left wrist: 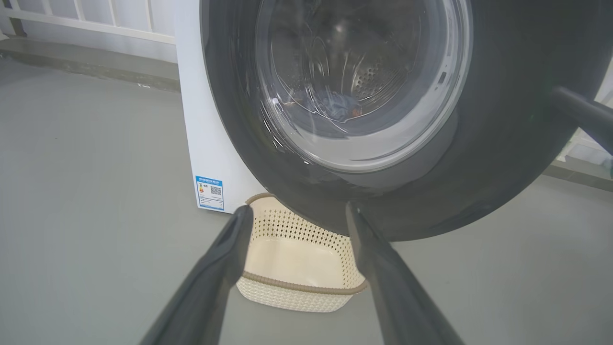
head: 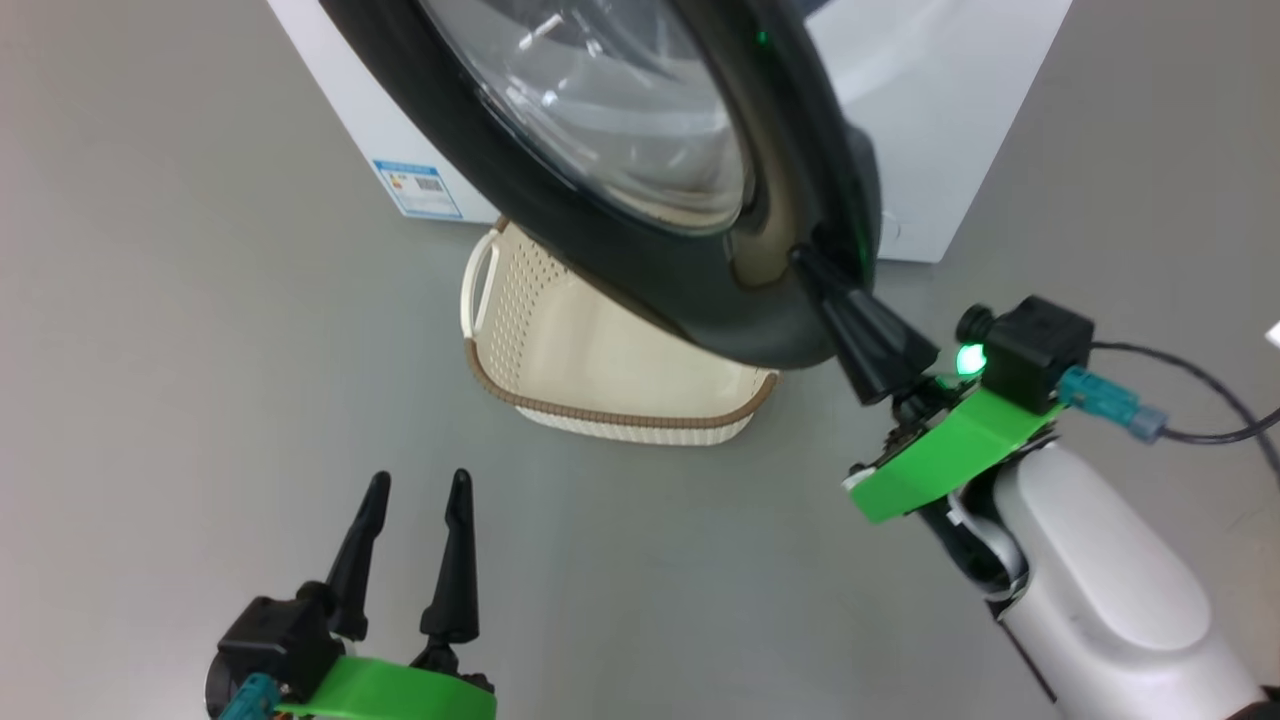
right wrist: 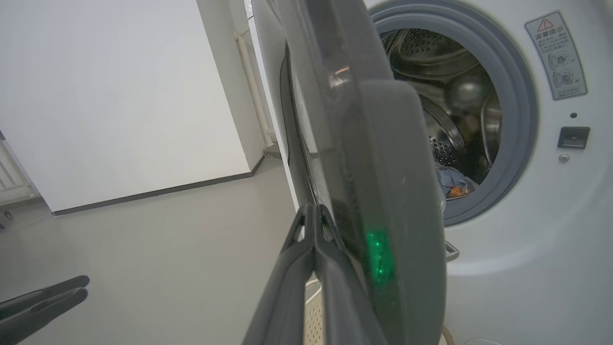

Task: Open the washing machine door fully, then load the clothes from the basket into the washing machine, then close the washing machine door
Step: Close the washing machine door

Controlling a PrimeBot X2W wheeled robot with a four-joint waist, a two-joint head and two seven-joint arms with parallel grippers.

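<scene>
Your right hand (head: pixel 803 258) is closed, its two dark fingers pressed flat together with nothing between them. The tips lie against the free edge of the washing machine door (head: pixel 620 270), on the right of the scene. The door stands partly open, swung out from the washing machine (head: pixel 940 100), so the right wrist view catches it almost edge-on, with the drum mouth and its blue-grey gasket (right wrist: pixel 522 120) showing past it on the right.

Your left hand (head: pixel 420 480) is open, fingers spread wide and empty. It sits near you on the left above the grey floor (head: pixel 150 350), well apart from the door and pointing toward the basket (head: pixel 600 415).

The basket rests on the floor just in front of the machine. Its far end is tucked under the door's lower rim, and the part of its inside that you can see is bare cream plastic.

The clothes (right wrist: pixel 452 184) lie low inside the steel drum, a bunch of light blue fabric with an orange patch. You can also make them out through the door glass in the left wrist view.

A blue label sticker (head: pixel 418 190) marks the machine's lower left corner.
</scene>
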